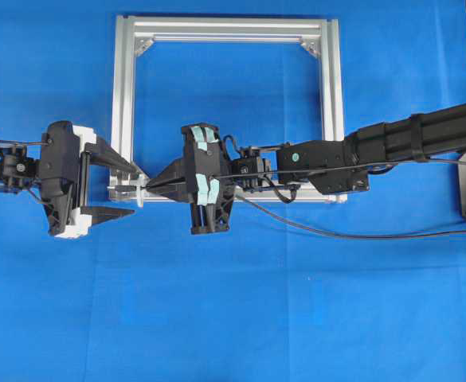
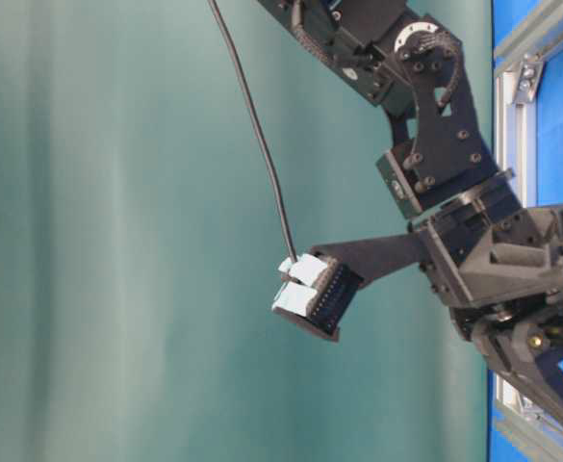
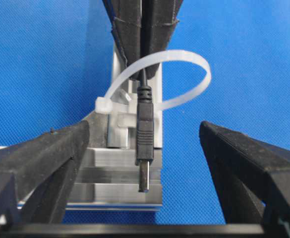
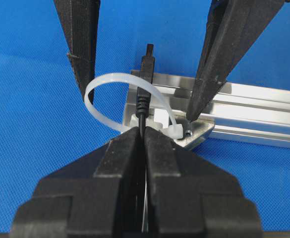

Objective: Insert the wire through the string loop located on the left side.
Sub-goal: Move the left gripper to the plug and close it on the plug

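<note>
The wire's black plug (image 3: 145,124) with its grey metal tip points at me in the left wrist view. It has passed through the white string loop (image 3: 187,57) tied to the silver frame rail (image 3: 115,171). My right gripper (image 4: 142,133) is shut on the wire (image 4: 143,116) just behind the plug, its tips at the string loop (image 4: 91,91). My left gripper (image 3: 145,130) is open, one finger on each side of the plug and not touching it. Overhead, the left gripper (image 1: 135,191) faces the right gripper (image 1: 149,185) at the frame's lower left corner.
The square aluminium frame (image 1: 126,95) lies on the blue cloth, with corner brackets inside it. My right arm (image 1: 392,143) reaches across the frame's lower rail from the right. Black cables trail off to the right over the cloth.
</note>
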`<move>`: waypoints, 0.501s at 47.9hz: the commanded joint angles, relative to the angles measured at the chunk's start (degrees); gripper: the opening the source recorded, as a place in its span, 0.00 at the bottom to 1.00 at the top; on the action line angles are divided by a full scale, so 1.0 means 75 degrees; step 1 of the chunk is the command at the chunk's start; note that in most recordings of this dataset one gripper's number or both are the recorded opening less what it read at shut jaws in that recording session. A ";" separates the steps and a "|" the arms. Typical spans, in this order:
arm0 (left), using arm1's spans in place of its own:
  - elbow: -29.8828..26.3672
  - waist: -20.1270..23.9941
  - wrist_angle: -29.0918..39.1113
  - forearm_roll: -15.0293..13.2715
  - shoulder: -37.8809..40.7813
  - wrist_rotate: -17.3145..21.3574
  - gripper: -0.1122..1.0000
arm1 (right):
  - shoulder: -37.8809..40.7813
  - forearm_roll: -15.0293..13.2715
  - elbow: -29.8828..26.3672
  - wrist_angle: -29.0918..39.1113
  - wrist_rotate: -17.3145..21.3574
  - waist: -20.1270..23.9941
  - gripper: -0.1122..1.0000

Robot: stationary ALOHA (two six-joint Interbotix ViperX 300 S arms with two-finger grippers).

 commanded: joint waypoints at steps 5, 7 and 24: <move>-0.0047 -0.0023 -0.0059 0.0000 -0.0082 0.0000 0.89 | -0.0141 0.0012 -0.0176 -0.0035 0.0012 -0.0023 0.10; -0.0047 -0.0023 -0.0059 0.0000 -0.0082 0.0000 0.88 | -0.0141 0.0012 -0.0176 -0.0023 0.0012 -0.0023 0.10; -0.0047 -0.0012 0.0223 0.0000 -0.0117 0.0012 0.36 | -0.0141 0.0012 -0.0176 -0.0023 0.0012 -0.0023 0.10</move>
